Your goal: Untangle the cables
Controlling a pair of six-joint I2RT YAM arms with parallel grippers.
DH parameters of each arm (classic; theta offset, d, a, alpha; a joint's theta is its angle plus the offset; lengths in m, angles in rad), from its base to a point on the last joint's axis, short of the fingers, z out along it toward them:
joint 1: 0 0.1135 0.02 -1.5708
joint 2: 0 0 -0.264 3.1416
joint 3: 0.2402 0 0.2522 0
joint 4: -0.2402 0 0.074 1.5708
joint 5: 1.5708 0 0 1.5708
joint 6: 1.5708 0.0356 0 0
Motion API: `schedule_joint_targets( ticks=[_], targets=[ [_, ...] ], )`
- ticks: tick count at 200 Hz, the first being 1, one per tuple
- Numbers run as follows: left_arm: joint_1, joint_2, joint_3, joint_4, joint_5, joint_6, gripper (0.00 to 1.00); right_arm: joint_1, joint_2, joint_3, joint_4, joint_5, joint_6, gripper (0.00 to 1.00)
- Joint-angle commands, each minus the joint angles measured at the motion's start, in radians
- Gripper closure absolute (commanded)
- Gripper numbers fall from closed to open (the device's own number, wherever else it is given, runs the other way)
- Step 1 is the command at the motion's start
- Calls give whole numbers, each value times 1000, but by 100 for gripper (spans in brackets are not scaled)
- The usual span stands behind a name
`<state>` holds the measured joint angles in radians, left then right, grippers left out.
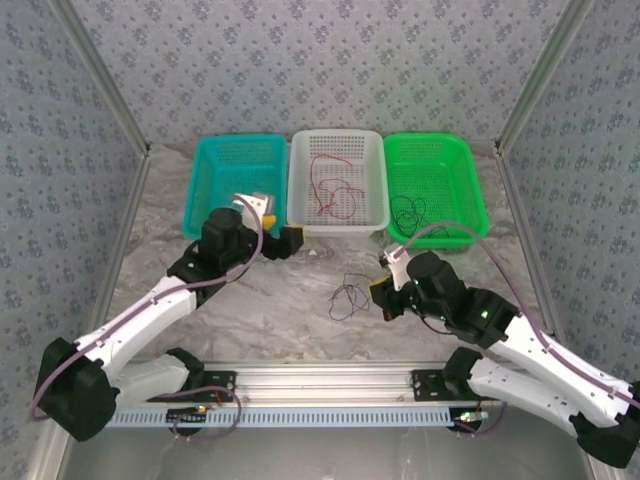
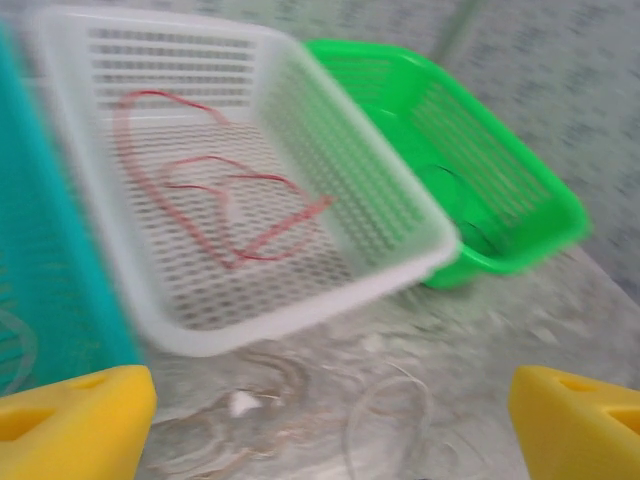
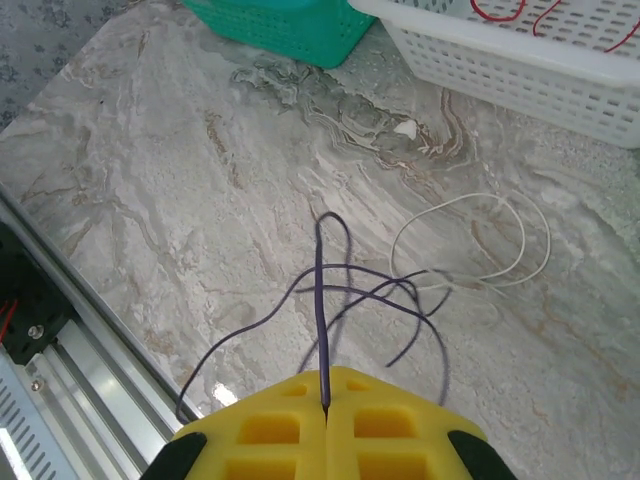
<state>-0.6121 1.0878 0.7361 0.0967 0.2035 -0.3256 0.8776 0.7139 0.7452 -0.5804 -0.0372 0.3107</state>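
**Right Gripper Pinched Dark Cable on Marble Table; Left Stood Open**

Three baskets stood in a row along the back of the table (image 1: 250, 300). At far left was the teal basket (image 1: 235, 175). The left gripper (image 2: 330, 425) hung well above the table near the corner where it met the white basket (image 1: 337, 220), with its yellow fingers (image 2: 70, 425) spread wide and nothing between them.

The white basket, in the middle, held the red cable (image 1: 330, 190), which lay in loose loops across its perforated floor. The left wrist view was blurred but showed those loops plainly.

On the bare marble in front of that basket lay the two loose cables. The dark cable (image 3: 330, 290) sprawled in several open curls, and the white cable (image 3: 520, 235) made a rounder loop just beyond it, toward the baskets. The strands of the two crossed where the loops overlapped. Whether they were knotted could not be told.

The right gripper (image 3: 326, 395) sat well above the table at the dark cable's right-hand edge. Its yellow pads were pressed fully together on a single strand of that cable, which ran straight out from the seam between them.

At far right stood the green basket (image 1: 435, 185), and the black cable (image 1: 408, 212) was curled in its near left part, well apart from the strands on the table.
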Motion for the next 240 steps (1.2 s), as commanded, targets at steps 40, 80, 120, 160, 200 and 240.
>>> schedule_joint_targets(
  ticks=[40,80,120,160,200,240],
  targets=[
    [-149,125,50,133,319,200,15,10,9,53,20,20,-78,100],
    [-209,177,73,106,378,290,16,10,9,57,25,29,-81,100],
    [-254,235,113,89,360,329,18,8,-1,56,63,7,-84,100],
    [-282,321,168,71,306,332,28,8,-9,52,89,-7,-76,100],
    [-291,338,172,75,155,324,60,6,-15,44,77,-14,-71,100],
    [-305,291,176,44,45,342,92,-9,-22,23,41,10,-52,100]
  ],
)
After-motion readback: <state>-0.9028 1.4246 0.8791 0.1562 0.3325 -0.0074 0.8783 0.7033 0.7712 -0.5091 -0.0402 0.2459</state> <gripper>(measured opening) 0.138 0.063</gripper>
